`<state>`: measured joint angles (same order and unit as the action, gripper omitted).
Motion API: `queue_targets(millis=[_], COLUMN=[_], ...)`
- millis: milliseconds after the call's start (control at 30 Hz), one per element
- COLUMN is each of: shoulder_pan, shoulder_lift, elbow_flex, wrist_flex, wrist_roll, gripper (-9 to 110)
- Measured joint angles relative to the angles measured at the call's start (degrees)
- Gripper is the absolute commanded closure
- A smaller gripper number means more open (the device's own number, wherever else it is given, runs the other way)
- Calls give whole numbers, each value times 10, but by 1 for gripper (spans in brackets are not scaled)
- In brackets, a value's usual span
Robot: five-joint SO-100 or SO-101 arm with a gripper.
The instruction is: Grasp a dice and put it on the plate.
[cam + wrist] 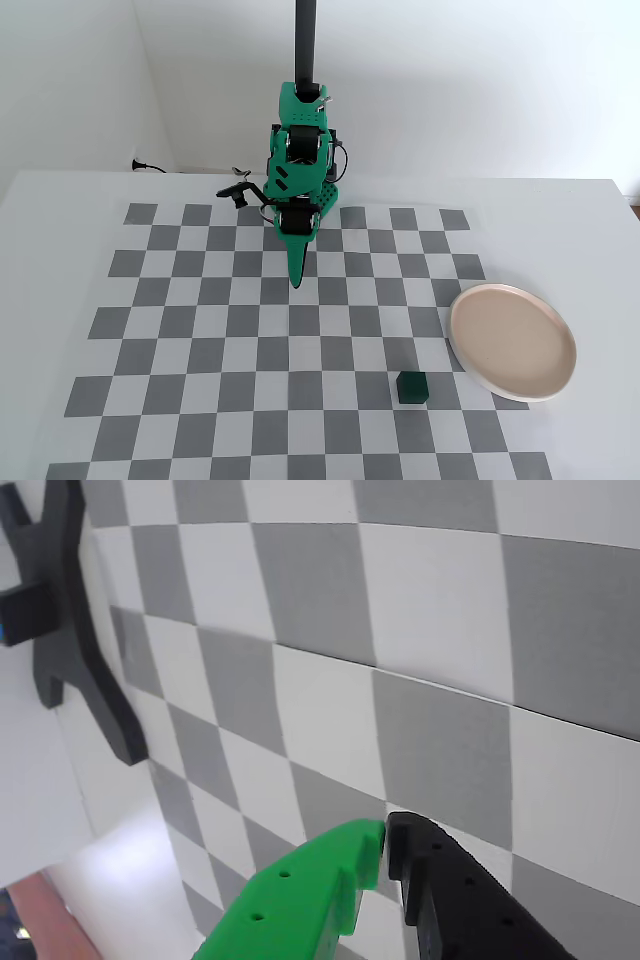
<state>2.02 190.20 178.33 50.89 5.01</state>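
Fixed view and wrist view at the start of the reach. My hand (297,282) hung low over the checkerboard surface (200,330), near its far middle, pointing down and toward the camera. In the wrist view the green finger (300,900) and the black finger (460,900) met at their tips with nothing between them, so my hand was clenched and empty. The dice (412,387) sat on the checkerboard well apart from my hand, nearer the camera and to the right in the fixed view. It lay just beside the near left edge of the plate (470,365) but did not touch it. The plate rested at the right side of the surface, partly off the checkerboard, and it was empty.

In my judgement the step in hand was the approach. To do it well I needed to spread my fingers before descending and travel above the dice rather than sweep along the surface. I should have squared my fingers to two opposite faces of the dice. One finger would pass on the plate side, where the gap was narrow, so a vertical descent seemed safest against nudging the plate or tipping the dice.
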Motion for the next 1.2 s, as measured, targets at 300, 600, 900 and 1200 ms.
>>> queue_targets(millis=[300, 600, 900, 1200], shoulder_pan=[14, 26, 18, -43], shoulder_lift=[0, 0, 0, 0], elbow_flex=[0, 0, 0, 0], wrist_flex=[-40, -74, -110, -119], wrist_roll=[-142, -296, -485, -679], gripper=[106, 106, 106, 106])
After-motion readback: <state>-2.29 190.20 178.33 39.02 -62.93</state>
